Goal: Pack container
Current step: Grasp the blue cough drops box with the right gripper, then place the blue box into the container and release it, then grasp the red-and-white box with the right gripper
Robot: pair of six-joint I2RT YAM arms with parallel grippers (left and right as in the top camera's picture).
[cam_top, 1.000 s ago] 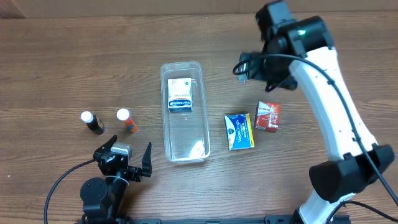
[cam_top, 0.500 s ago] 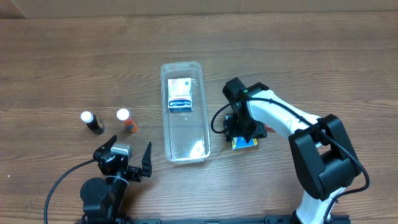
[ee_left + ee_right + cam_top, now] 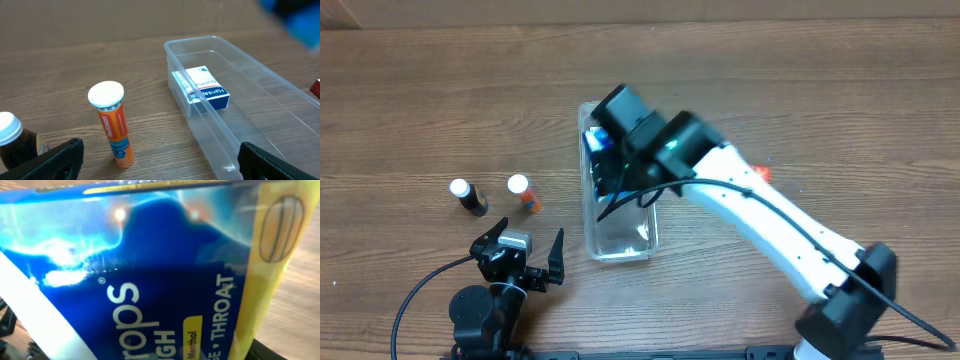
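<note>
The clear container [image 3: 620, 228] lies lengthwise mid-table, and a white and blue box [image 3: 205, 91] rests in its far half. My right gripper [image 3: 612, 158] hangs over that far half, shut on a blue and yellow cough-drop box [image 3: 150, 270] that fills the right wrist view. The arm hides most of the container's far end from above. At the near left edge my left gripper [image 3: 525, 255] stands open with nothing in it, and the container's rim [image 3: 210, 107] shows to its right.
An orange tube with a white cap [image 3: 523, 192] and a dark bottle with a white cap [image 3: 468, 196] stand upright left of the container. A red box [image 3: 761, 173] peeks out behind the right arm. Bare wooden table lies to the far side.
My right gripper closed on the cough-drop box, lifted it off the table right of the container and swung left over the container. The left arm has not moved.
</note>
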